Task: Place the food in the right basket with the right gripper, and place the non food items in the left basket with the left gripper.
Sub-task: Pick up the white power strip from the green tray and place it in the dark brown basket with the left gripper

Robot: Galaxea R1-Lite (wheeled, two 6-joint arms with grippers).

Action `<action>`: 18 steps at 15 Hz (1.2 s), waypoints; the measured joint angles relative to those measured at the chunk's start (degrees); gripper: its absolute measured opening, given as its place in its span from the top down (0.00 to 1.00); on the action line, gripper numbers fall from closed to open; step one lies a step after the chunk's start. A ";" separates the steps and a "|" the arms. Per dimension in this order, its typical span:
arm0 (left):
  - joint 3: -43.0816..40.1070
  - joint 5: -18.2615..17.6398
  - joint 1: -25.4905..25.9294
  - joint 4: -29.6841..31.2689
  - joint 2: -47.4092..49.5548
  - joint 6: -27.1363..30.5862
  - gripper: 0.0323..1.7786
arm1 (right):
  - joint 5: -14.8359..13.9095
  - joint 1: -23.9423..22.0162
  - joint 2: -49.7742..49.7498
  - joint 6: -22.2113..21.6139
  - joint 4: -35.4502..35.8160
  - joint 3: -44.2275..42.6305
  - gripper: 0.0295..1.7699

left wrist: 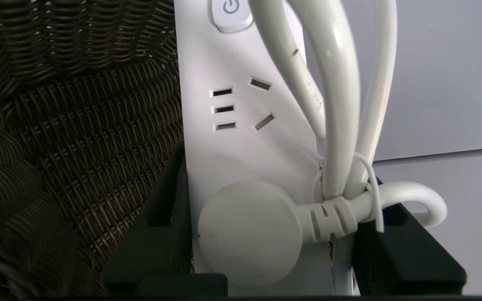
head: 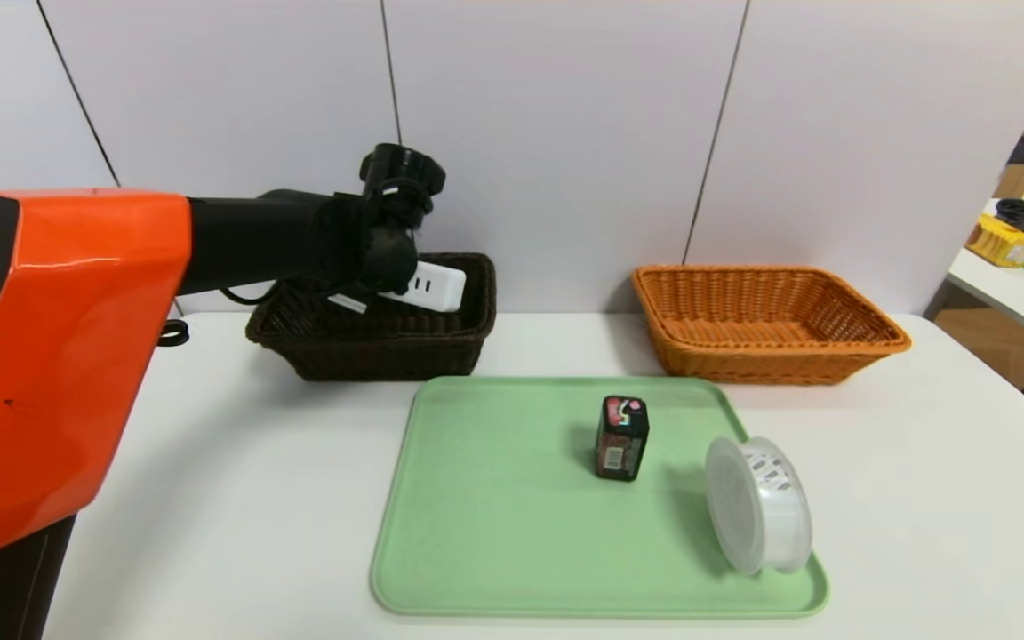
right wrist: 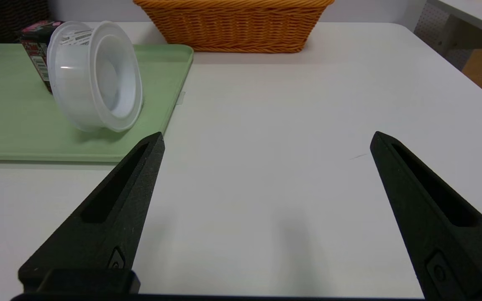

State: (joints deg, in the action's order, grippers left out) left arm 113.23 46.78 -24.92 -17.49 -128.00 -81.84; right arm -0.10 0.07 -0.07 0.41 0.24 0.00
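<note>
My left gripper (head: 388, 267) is shut on the white power strip (head: 430, 284) and holds it over the dark brown left basket (head: 441, 342). In the left wrist view the black fingers (left wrist: 161, 234) clamp the strip (left wrist: 232, 138) across its width, with its plug and coiled cord against it and the basket's weave (left wrist: 78, 125) beside it. The dark carton of food (head: 622, 437) stands upright on the green tray (head: 494, 498). The translucent tub (head: 761, 504) lies on its side near the tray's right edge. My right gripper (right wrist: 266, 140) is open and empty, low over the bare table right of the tray.
The orange right basket (head: 770, 356) stands at the back right, with nothing showing inside it. A second table with clutter (head: 1023, 240) is off to the far right. The right wrist view shows the tub (right wrist: 94, 75), the carton (right wrist: 36, 46) and the orange basket (right wrist: 232, 25) ahead.
</note>
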 joint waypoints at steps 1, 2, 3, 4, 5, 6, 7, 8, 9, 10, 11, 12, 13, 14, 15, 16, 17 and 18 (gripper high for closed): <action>-0.02 0.02 0.01 0.02 -0.37 -0.02 0.45 | 0.00 0.00 0.00 0.00 0.00 0.00 0.04; -0.02 0.02 0.01 0.02 -0.61 -0.02 0.45 | 0.02 0.00 0.00 0.00 -0.02 0.00 0.04; -0.02 0.05 0.01 0.02 -0.78 -0.02 0.45 | 0.02 0.00 0.00 -0.01 -0.02 0.00 0.04; -0.02 0.05 0.06 0.02 -0.94 0.00 0.45 | 0.00 0.00 0.00 0.00 -0.02 0.00 0.04; -0.02 0.05 0.15 0.02 -1.05 -0.02 0.45 | 0.00 0.00 0.00 -0.04 0.00 0.00 0.04; -0.02 0.05 0.23 -0.02 -1.13 -0.02 0.40 | 0.00 0.00 0.00 -0.01 -0.02 0.00 0.04; -0.02 0.05 0.34 -0.20 -1.19 0.00 0.36 | 0.00 0.00 0.00 -0.01 -0.02 0.00 0.04; -0.02 0.02 0.45 -0.30 -1.22 0.06 0.32 | 0.00 0.00 0.00 0.00 -0.02 0.00 0.04; -0.02 0.02 0.52 -0.33 -1.22 0.17 0.28 | 0.00 0.00 0.00 -0.01 -0.04 0.00 0.04; -0.02 -0.02 0.52 -0.34 -1.22 0.28 0.26 | 0.00 0.00 0.00 0.00 0.00 0.00 0.04; -0.02 -0.06 0.52 -0.33 -1.22 0.35 0.23 | 0.00 0.00 0.00 0.00 -0.02 0.00 0.04; -0.02 -0.04 0.56 -0.30 -1.22 0.55 0.21 | 0.00 0.00 0.00 -0.01 0.00 0.00 0.04; -0.02 -0.04 0.61 -0.34 -1.18 0.66 0.19 | 0.00 0.00 0.00 0.02 0.00 0.00 0.04; -0.02 -0.06 0.63 -0.39 -1.13 0.85 0.18 | 0.00 0.00 0.00 -0.01 -0.02 0.00 0.04; -0.02 -0.06 0.63 -0.50 -1.05 0.99 0.16 | -0.01 0.00 0.00 -0.01 -0.02 0.00 0.04; -0.02 -0.04 0.67 -0.52 -0.85 1.19 0.15 | 0.00 0.00 0.00 -0.04 -0.02 0.00 0.04; -0.02 -0.06 0.76 -0.63 -0.66 1.40 0.14 | 0.00 0.00 0.00 -0.01 -0.02 0.00 0.04; -0.02 -0.11 0.83 -1.18 -0.39 1.60 0.13 | 0.00 0.00 0.00 -0.01 -0.02 0.00 0.04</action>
State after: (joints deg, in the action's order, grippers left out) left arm 113.20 46.67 -24.09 -18.68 -128.39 -80.24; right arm -0.10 0.07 -0.07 0.40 0.22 0.00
